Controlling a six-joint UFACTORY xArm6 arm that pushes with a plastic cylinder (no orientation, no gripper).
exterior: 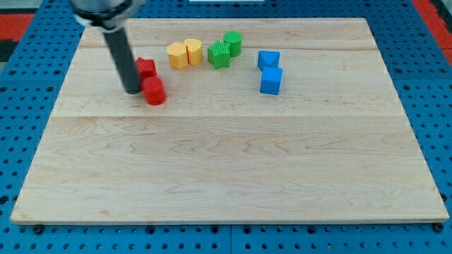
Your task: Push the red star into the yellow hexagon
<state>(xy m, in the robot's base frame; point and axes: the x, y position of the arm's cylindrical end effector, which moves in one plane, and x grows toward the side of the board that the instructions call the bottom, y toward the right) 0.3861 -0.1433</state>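
Note:
My tip (133,92) rests on the board at the upper left, touching the left side of two red blocks. The red star (146,68) lies just to the tip's upper right, partly hidden by the rod. A red rounded block (154,92) sits right beside the tip on its right. The yellow hexagon (177,56) lies a short way to the right of the red star and slightly above it, with a small gap between them. A second yellow block (193,51) touches the hexagon's right side.
Two green blocks (219,54) (233,42) sit together right of the yellow pair. Two blue blocks (268,60) (271,80) lie further right, one below the other. The wooden board (226,169) lies on a blue perforated table.

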